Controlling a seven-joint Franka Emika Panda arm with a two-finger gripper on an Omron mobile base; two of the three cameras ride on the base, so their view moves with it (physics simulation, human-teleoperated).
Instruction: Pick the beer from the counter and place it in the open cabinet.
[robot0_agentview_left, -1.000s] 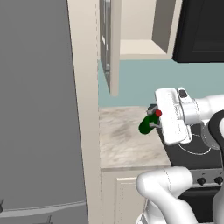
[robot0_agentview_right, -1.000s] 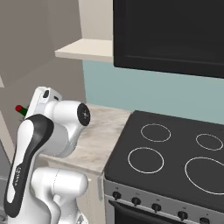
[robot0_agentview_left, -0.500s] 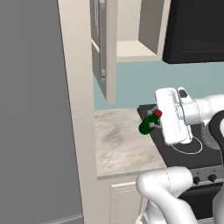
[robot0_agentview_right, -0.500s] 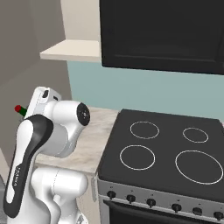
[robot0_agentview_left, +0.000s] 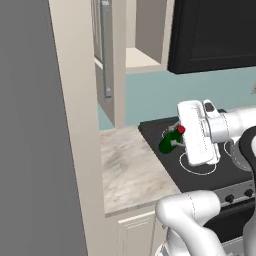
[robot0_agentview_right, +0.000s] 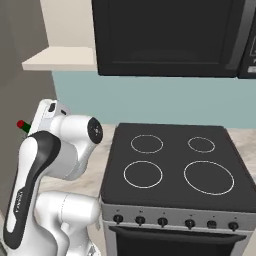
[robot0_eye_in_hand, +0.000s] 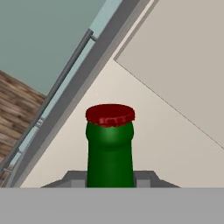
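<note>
Hand view, centre frame: the beer, a dark green glass neck under a red cap, stands between the fingers, which clamp it. Its lower body is cut off. Left base view: tilted bottle mid-frame above the stovetop, beside the surface.

Pale teal wall behind claw. Black stovetop with ring burners on far side of claw from tall grey fridge — black microwave above stovetop. Even light, wood floor in hand view.
</note>
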